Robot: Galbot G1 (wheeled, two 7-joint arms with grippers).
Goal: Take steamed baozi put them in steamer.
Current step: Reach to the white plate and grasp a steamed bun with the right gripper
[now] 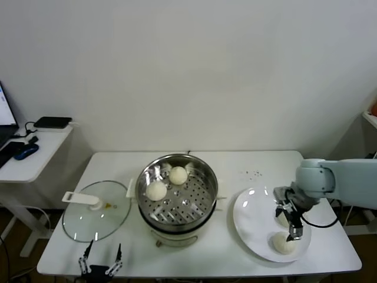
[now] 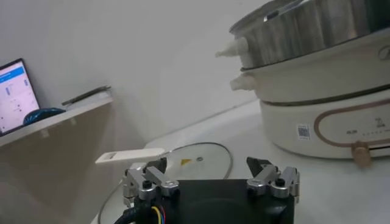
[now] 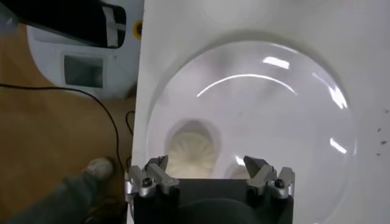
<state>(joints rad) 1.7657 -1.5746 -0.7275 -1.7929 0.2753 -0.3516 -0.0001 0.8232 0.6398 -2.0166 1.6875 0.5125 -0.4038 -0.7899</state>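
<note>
The steamer (image 1: 203,177) stands mid-table, its steel wall also showing in the left wrist view (image 2: 317,36). Two baozi lie on its perforated tray, one (image 1: 156,190) towards the left and one (image 1: 178,175) farther back. On the white plate (image 1: 253,221) at the right lies another baozi (image 1: 284,243), and a second one (image 1: 281,221) is partly hidden by my right gripper (image 1: 286,226). That gripper hangs open just above the plate. In the right wrist view (image 3: 207,163) one baozi (image 3: 192,152) lies beyond its left finger and the other (image 3: 239,172) peeks out by its right finger.
The glass lid (image 1: 97,209) with a white handle lies left of the steamer, and appears past my left gripper (image 2: 207,164) as the lid (image 2: 198,159). That gripper (image 1: 101,263) is parked open at the table's front left edge. A side desk (image 1: 35,150) with electronics stands far left.
</note>
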